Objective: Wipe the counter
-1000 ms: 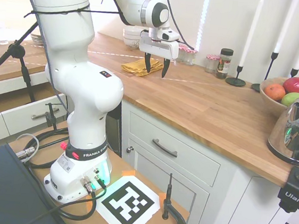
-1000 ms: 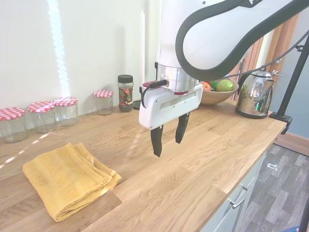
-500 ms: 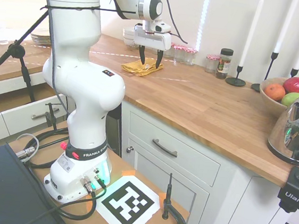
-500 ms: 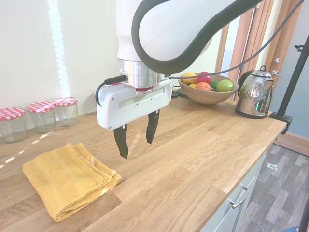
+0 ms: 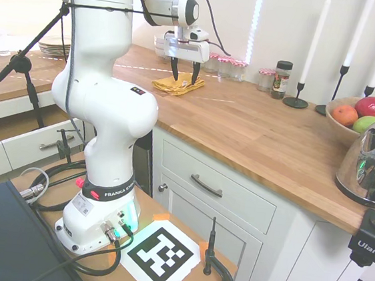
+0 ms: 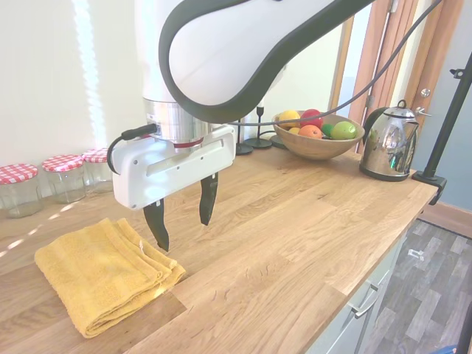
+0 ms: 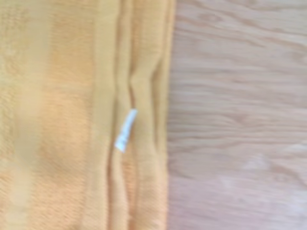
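Your gripper: fingers apart, empty, above yellow towel edge on counter. Towel tag: white, unreadable.

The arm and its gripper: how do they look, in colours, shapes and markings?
The arm is glossy white, made of thick rounded segments, with dark seams at the joints and a black band printed "FRANKA" near its base. Thin black cables run along it. The gripper has a boxy white body with a long slot in its face, a silver ring above it, and two slim black tapered fingers.
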You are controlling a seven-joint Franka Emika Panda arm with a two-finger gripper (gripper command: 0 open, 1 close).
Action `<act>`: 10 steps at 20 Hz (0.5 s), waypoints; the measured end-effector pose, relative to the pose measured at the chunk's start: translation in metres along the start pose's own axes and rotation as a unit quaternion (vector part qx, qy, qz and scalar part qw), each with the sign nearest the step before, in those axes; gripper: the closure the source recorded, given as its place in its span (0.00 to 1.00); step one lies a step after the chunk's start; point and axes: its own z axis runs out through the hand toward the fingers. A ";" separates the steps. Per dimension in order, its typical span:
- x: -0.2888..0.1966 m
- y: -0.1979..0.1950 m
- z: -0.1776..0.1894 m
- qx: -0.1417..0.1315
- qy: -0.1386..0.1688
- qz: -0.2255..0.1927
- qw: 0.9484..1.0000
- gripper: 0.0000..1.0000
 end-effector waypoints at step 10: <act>-0.007 -0.037 0.000 -0.005 0.005 -0.007 1.000 0.00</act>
